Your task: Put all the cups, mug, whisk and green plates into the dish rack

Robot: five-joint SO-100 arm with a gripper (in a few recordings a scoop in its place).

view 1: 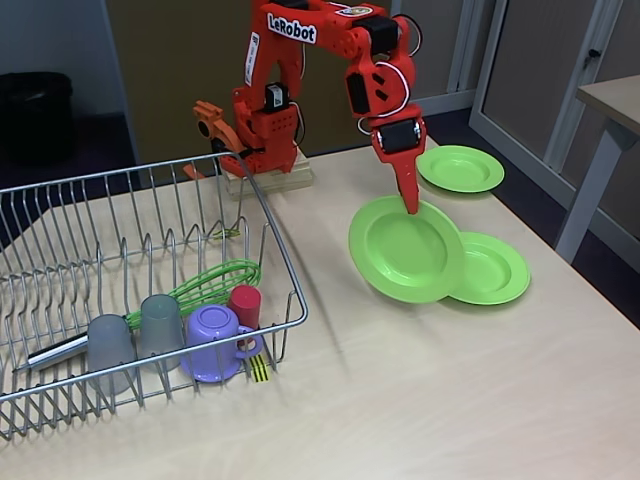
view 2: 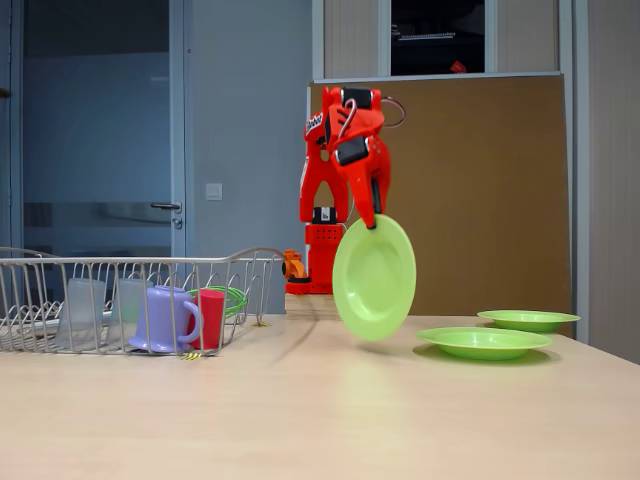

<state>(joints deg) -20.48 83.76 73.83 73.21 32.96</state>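
Observation:
My orange gripper (view 1: 410,203) (view 2: 375,218) is shut on the rim of a green plate (view 1: 405,250) (view 2: 374,278), which hangs tilted above the table. Two more green plates lie flat on the right: one nearer (view 1: 490,268) (view 2: 483,341), partly behind the lifted plate, and one farther back (view 1: 460,168) (view 2: 528,319). In the wire dish rack (view 1: 60,190) (view 2: 250,256) on the left stand two grey cups (view 1: 109,350) (view 1: 160,325) (view 2: 80,312) (view 2: 131,300), a red cup (view 1: 245,304) (view 2: 211,316) and the purple mug (view 1: 214,341) (view 2: 163,317). The green whisk (view 1: 205,285) lies behind them.
The arm's base (view 1: 265,170) stands at the table's back edge behind the rack. A yellow-black tag (view 1: 259,369) hangs on the rack's front corner. A grey table (view 1: 612,110) stands off to the right. Bare tabletop lies in front of the plates.

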